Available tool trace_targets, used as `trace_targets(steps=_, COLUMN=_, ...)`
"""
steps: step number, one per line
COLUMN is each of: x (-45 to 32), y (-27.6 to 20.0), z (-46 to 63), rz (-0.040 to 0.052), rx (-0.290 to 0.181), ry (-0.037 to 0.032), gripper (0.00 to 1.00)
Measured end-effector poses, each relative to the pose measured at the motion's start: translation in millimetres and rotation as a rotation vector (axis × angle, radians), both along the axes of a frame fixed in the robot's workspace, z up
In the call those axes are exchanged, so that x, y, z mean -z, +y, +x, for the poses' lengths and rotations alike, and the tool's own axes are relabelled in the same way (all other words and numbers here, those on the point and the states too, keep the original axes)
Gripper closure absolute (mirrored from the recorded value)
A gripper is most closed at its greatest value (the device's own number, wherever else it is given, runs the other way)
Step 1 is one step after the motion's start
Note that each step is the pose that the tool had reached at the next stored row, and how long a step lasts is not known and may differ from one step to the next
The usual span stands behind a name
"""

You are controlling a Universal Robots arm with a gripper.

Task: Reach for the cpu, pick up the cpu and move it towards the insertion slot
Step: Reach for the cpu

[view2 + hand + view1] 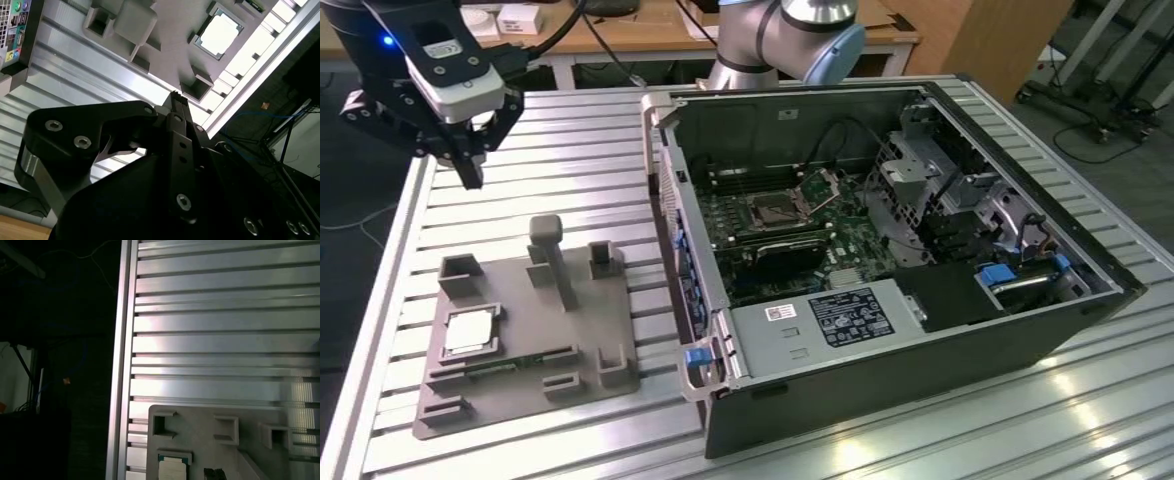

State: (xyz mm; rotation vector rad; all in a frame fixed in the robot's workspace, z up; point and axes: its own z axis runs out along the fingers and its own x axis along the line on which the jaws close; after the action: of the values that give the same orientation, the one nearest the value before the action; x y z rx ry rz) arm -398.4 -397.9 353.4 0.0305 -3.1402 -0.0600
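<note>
Cpu lies flat in a pocket of the grey tray, well apart from the slot inside the open case. My gripper hangs above the table near the tray, not over the chip, its fingers pressed together on nothing. I judge this to be the reach. It calls for spreading the fingers and coming down square over the chip. The exterior view gives me the slot with its flap raised. The second wrist view shows the chip's pale top past my gripper's tip.

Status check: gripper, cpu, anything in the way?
Gripper shut, empty, above table. Grey tray holds cpu, untouched. Nothing over cpu.
</note>
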Motion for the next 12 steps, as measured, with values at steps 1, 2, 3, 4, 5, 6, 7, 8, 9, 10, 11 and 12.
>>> trace_targets(steps=1, x=0.1, y=-0.8, z=0.0, rz=0.0000, rx=0.000, ry=0.0000, gripper=0.89)
trace_targets(steps=2, x=0.1, y=-1.7, z=0.0, rz=0.0000, rx=0.000, ry=0.0001, gripper=0.89)
trace_targets(steps=3, x=0.2, y=-2.4, z=0.0, rz=0.0000, rx=0.000, ry=0.0000, gripper=0.89)
trace_targets(steps=4, x=0.3, y=-3.0, z=0.0, rz=0.0000, rx=0.000, ry=0.0000, gripper=0.89)
trace_targets(steps=5, x=0.6, y=-3.4, z=0.0, rz=0.0001, rx=0.000, ry=-0.0001, gripper=0.89)
trace_targets(steps=6, x=0.9, y=-3.7, z=0.0, rz=0.0001, rx=0.000, ry=-0.0002, gripper=0.89)
trace_targets(steps=7, x=1.0, y=-3.9, z=0.0, rz=0.0001, rx=0.000, ry=-0.0001, gripper=0.89)
trace_targets(steps=8, x=1.2, y=-4.1, z=-0.1, rz=0.0000, rx=0.000, ry=0.0000, gripper=0.89)
trace_targets(steps=9, x=1.5, y=-4.3, z=-0.2, rz=0.0000, rx=0.000, ry=0.0000, gripper=0.89)
trace_targets(steps=10, x=1.8, y=-4.4, z=-0.4, rz=0.0000, rx=0.000, ry=0.0000, gripper=0.89)
trace_targets(steps=11, x=1.9, y=-4.5, z=-1.0, rz=-0.0001, rx=0.000, ry=0.0002, gripper=0.89)
trace_targets(steps=12, x=2.2, y=-4.5, z=-1.8, rz=-0.0002, rx=0.000, ry=0.0002, gripper=0.89)
